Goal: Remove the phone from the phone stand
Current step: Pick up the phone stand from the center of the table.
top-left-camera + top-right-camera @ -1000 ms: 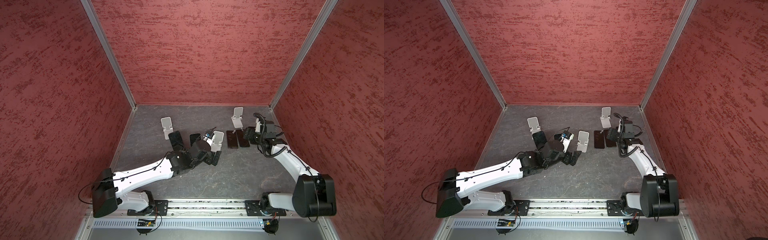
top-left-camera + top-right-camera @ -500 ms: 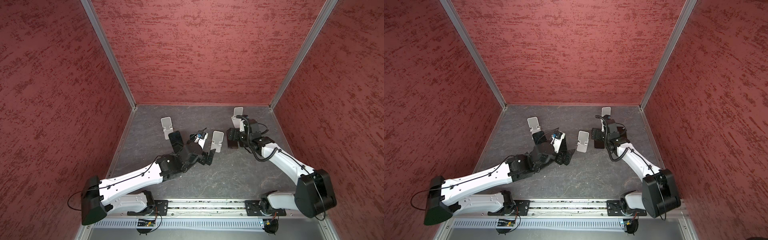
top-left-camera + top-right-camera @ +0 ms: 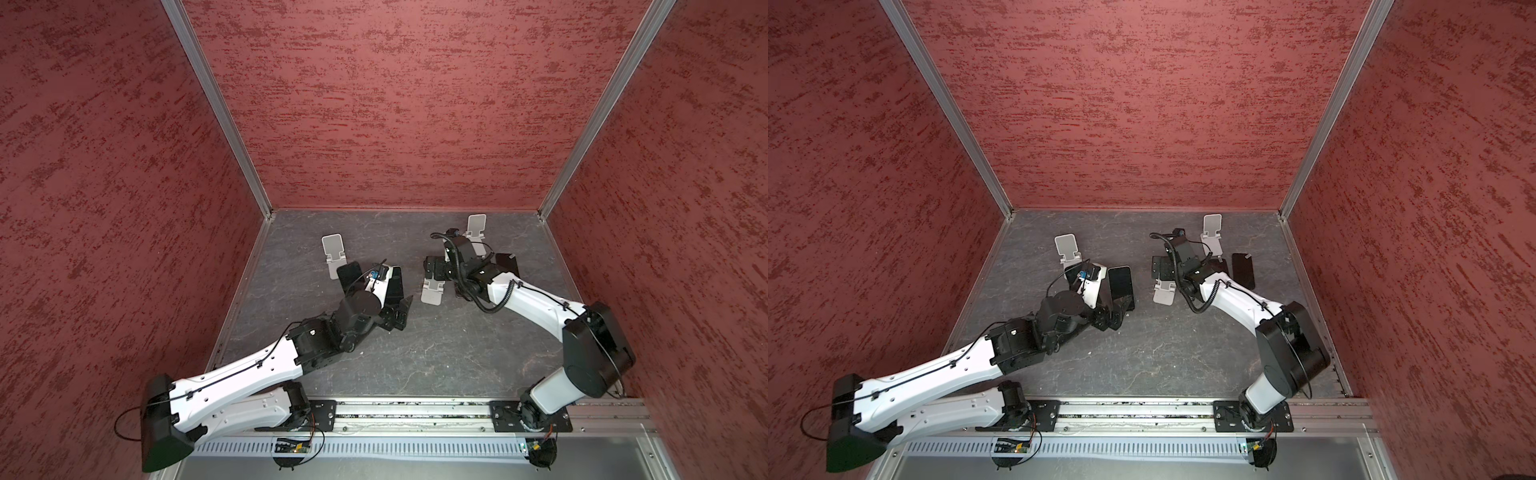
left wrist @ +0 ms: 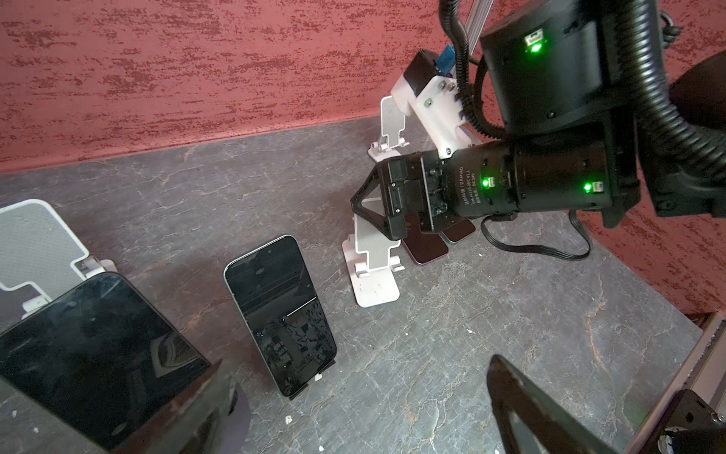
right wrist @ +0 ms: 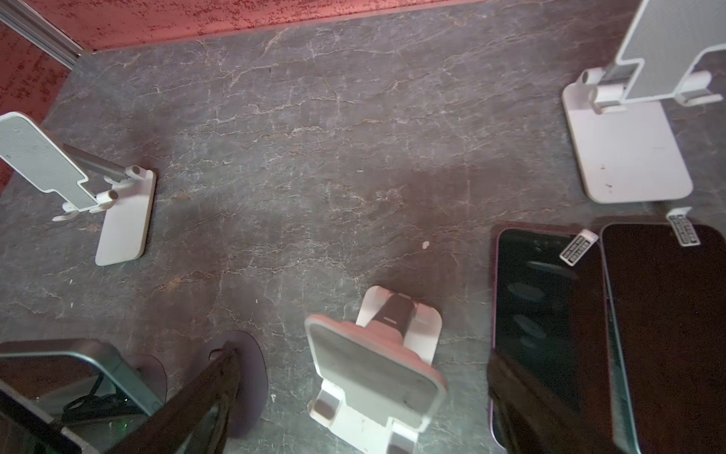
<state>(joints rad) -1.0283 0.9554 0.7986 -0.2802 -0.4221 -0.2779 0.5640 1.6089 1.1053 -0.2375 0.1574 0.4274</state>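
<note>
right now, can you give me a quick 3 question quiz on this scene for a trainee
1. How many empty white stands show in the right wrist view?
2. True or false: the right gripper is shut on a phone.
3. The purple-edged phone and the dark phone beside it: a) lie flat on the table; b) lean on stands; c) hang from grippers.
Key: 1 three; 2 false, it is open; 3 a.

Right gripper (image 4: 366,205) hides the middle stand's (image 4: 373,255) top and most of two flat phones (image 4: 426,245); another phone (image 4: 90,353) is cut by the frame.
</note>
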